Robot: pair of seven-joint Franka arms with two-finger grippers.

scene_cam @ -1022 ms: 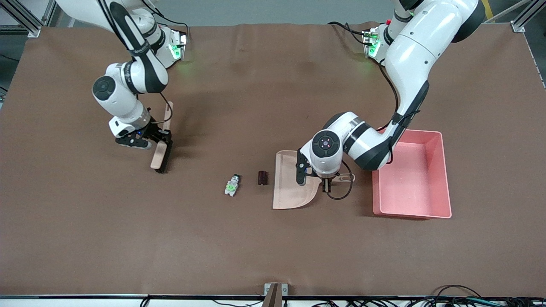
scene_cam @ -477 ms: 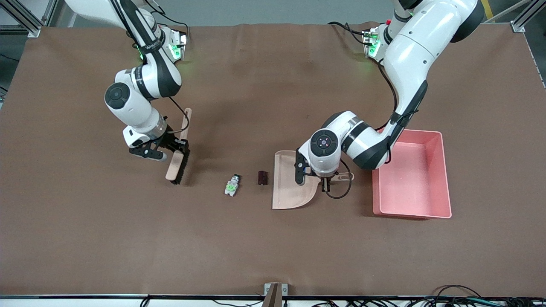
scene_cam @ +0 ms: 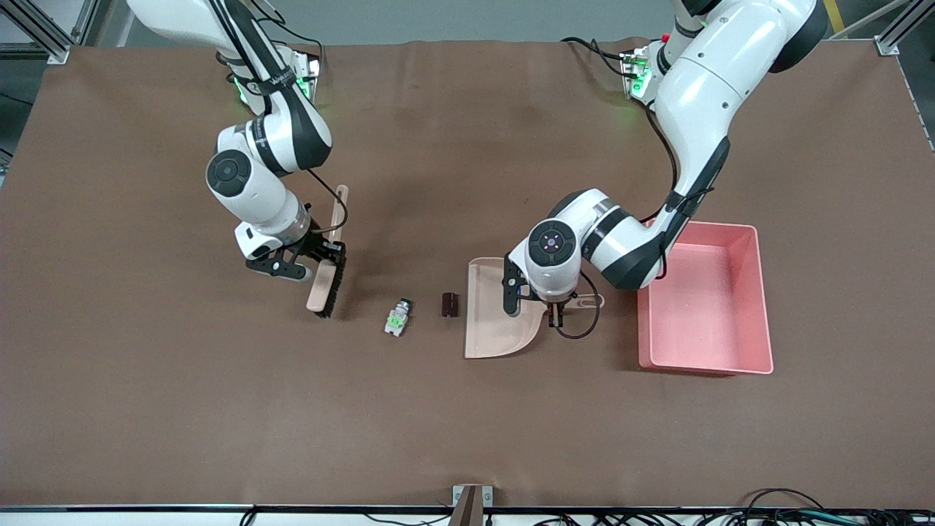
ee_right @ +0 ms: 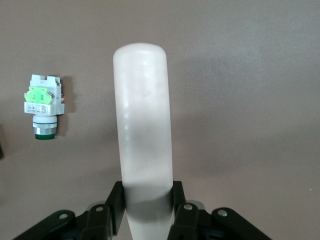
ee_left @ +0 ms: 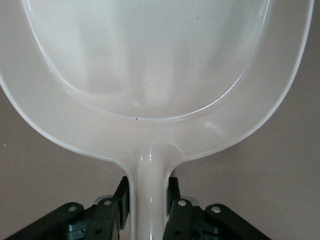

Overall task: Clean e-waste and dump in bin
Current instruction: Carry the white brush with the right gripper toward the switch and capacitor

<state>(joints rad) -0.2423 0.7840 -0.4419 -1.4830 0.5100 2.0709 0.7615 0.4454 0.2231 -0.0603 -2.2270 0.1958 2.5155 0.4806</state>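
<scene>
Two bits of e-waste lie mid-table: a whitish-grey component with a green part (scene_cam: 397, 317) (ee_right: 44, 104) and a dark stubby cylinder (scene_cam: 450, 304). My right gripper (scene_cam: 331, 253) (ee_right: 147, 205) is shut on a beige hand brush (scene_cam: 325, 286) (ee_right: 144, 125), bristles down, beside the green component toward the right arm's end. My left gripper (scene_cam: 556, 310) (ee_left: 148, 200) is shut on the handle of the beige dustpan (scene_cam: 493, 321) (ee_left: 150, 65). The pan's open edge sits just beside the dark cylinder. The pink bin (scene_cam: 701, 307) stands beside the dustpan toward the left arm's end.
A brown mat (scene_cam: 467, 424) covers the whole table. A black cable loop (scene_cam: 581, 332) hangs by the left wrist next to the dustpan handle. A small bracket (scene_cam: 471, 500) sits at the table edge nearest the front camera.
The right arm has carried the brush toward the e-waste, closing much of the gap to the green component. The dustpan has edged slightly toward the dark cylinder.
</scene>
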